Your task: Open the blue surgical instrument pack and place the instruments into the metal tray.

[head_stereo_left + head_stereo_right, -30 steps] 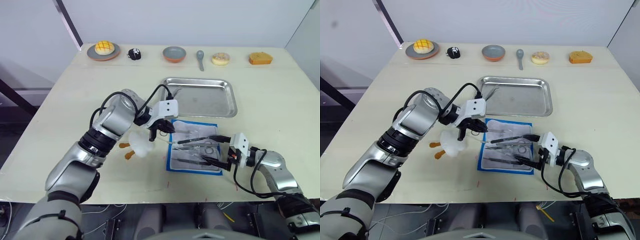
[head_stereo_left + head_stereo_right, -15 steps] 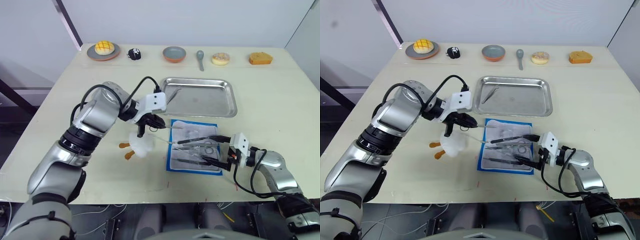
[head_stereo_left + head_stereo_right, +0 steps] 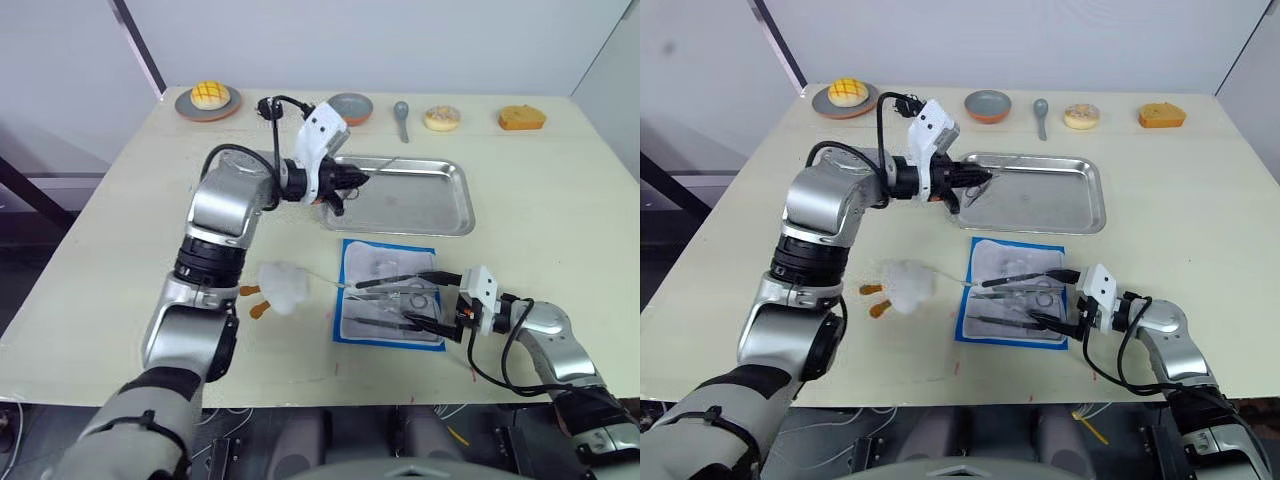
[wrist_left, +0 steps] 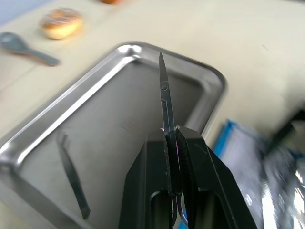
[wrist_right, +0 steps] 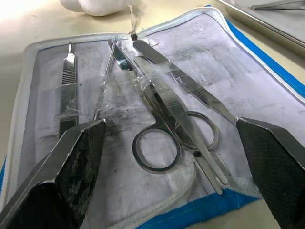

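A slim silver pair of scissors (image 4: 165,102) is clamped in the closed left gripper (image 3: 345,183), blade pointing lengthwise over the shallow stainless-steel tray (image 3: 445,205) at upper centre, where slim tweezers (image 4: 71,175) already lie. The opened blue instrument pack (image 3: 388,295) sits below, between the wide-open right gripper's (image 5: 171,157) fingers. A white plush toy (image 3: 282,286) lies left.

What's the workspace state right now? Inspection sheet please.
Surface: cream table, a few marks.
Job's things: blue surgical instrument pack lies open, several instruments still in it; metal tray holds one slim tool.
Clutter: white plush toy; plate with bun, bowl, spoon, donut, orange cake piece along the far edge.
Grippers: left gripper shut on scissors over the tray; right gripper open at the pack.
Cables: black leads on both arms.
Surroundings: pale walls, dark post at left, dark floor with loose cables at the near edge.
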You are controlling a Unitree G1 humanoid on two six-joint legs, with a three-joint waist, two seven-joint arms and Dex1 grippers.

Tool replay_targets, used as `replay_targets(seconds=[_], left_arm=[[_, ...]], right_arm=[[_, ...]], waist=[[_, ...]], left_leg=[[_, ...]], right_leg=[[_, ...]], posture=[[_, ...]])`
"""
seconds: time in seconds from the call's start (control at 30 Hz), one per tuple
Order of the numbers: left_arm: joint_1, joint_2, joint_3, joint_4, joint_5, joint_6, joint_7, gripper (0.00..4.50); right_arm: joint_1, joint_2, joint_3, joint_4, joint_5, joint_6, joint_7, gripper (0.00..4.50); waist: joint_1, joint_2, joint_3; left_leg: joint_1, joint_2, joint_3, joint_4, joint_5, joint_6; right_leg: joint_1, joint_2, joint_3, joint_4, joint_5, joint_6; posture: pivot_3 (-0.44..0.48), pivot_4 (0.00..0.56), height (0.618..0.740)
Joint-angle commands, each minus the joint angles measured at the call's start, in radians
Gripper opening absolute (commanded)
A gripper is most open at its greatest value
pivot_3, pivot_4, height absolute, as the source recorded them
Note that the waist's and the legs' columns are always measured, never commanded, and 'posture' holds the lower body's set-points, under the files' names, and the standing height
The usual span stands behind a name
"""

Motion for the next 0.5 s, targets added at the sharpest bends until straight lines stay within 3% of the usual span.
replay_targets(seconds=[0.03,0.23,0.5], left_arm=[[-0.003,-0.081,0.047,0.002,0.025,0.000,0.187,0.06],[0.016,-0.216,0.084,0.089,0.072,-0.074,0.449,0.06],[0.021,-0.312,0.068,0.280,0.124,-0.234,0.629,0.06]], right_arm=[[0.057,-0.009,0.047,0.085,-0.059,0.048,0.002,4.50],[0.054,-0.012,0.046,0.084,-0.057,0.053,0.002,4.50],[0.045,-0.012,0.049,0.095,-0.062,0.050,0.003,4.50]], waist=[[0.001,0.000,0.000],[0.002,0.000,-0.001],[0.002,0.000,-0.001]], left_leg=[[0.000,0.000,0.000,0.000,0.000,0.000],[0.000,-0.001,0.000,0.000,0.001,-0.001],[0.000,-0.002,0.000,-0.001,0.002,-0.005]], right_leg=[[0.000,0.000,0.000,0.000,0.000,0.000],[0.000,-0.001,0.000,0.000,0.000,0.000],[0.000,-0.003,0.000,0.000,0.000,0.000]], posture=[[0.000,0.150,0.740],[0.000,0.150,0.740],[0.000,0.150,0.740]])
